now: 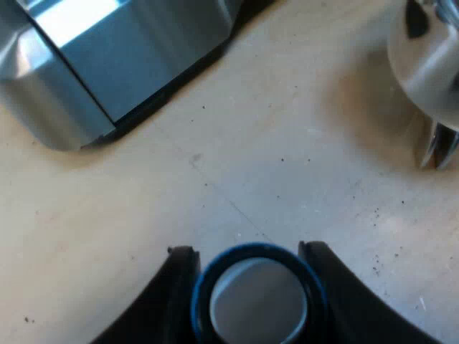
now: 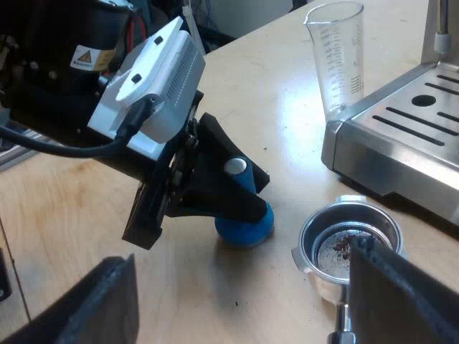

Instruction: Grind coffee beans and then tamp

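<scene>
In the left wrist view, the left gripper (image 1: pixel 249 249) has its two black fingers closed against the sides of one blue tamper (image 1: pixel 254 304), gripping it over the table (image 1: pixel 287 143). One corner of the machine (image 1: pixel 107 64) sits beyond, and one metal holder (image 1: pixel 430 64) lies well apart from it. Dark specks dot the wood.

In the right wrist view, the right gripper (image 2: pixel 244 301) stands wide open, its two fingers holding nothing. The holder's basket (image 2: pixel 349 247), with a few grounds inside, lies just beside one finger, near the tamper but apart from it. One empty glass (image 2: pixel 335 54) stands upright by the machine's tray (image 2: pixel 409 136).
</scene>
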Robot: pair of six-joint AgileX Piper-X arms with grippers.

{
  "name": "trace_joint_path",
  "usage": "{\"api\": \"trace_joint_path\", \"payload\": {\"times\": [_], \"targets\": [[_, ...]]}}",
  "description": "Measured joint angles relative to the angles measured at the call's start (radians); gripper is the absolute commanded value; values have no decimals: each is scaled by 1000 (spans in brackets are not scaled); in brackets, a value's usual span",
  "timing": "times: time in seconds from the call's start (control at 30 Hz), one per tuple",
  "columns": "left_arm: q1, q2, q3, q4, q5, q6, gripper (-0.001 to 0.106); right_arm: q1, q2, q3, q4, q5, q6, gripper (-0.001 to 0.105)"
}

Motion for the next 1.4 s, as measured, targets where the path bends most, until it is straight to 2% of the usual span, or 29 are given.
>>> {"api": "trace_joint_path", "payload": {"times": [0.03,0.1,0.2,0.73,1.03,1.23,1.4], "targets": [[0,0,0,0,0,0,30,0,0,0,0,0,0,63],[0,0,0,0,0,0,47,0,0,0,0,0,0,63],[0,0,0,0,0,0,60,0,0,0,0,0,0,63],[0,-13,0,0,0,0,61,0,0,0,0,0,0,63],[0,-225,-6,75,0,0,61,0,0,0,0,0,0,63],[0,-411,-25,187,0,0,61,0,0,0,0,1,0,63],[0,-554,-59,326,0,-17,61,0,0,0,0,2,0,63]]}}
